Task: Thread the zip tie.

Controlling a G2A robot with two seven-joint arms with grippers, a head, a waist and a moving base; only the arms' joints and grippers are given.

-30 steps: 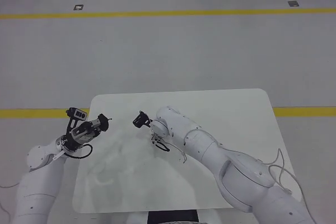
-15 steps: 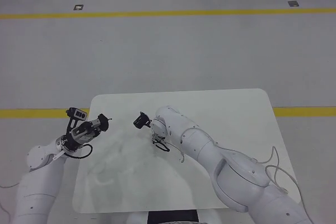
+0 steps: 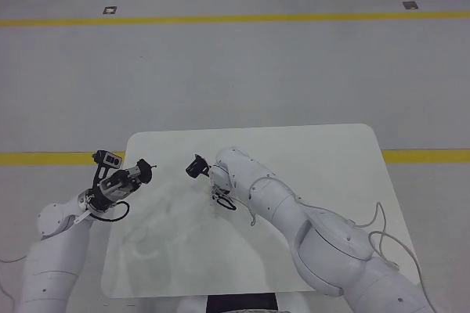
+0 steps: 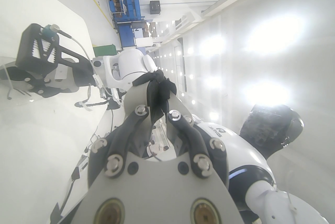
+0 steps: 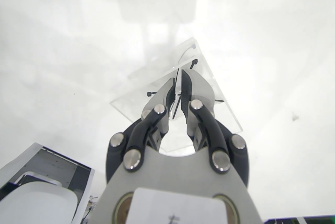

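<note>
White tabletop [image 3: 313, 203] from above: the left pincer [image 3: 147, 167] hangs level over the left edge, and the right pincer [image 3: 222, 199] points down near the middle.

Left wrist view: the left pincer [image 4: 157, 78] has its tips pressed together.

Right wrist view: the right pincer [image 5: 179, 76] is closing around a black zip tie [image 5: 177, 84] over a clear acrylic plate [image 5: 225, 115] on the tabletop.

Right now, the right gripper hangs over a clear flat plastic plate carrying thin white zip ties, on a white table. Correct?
No: the thin zip ties are black, not white, as the right wrist view shows. The rest holds: the right gripper hangs over the clear flat plastic plate on the white table.
</note>
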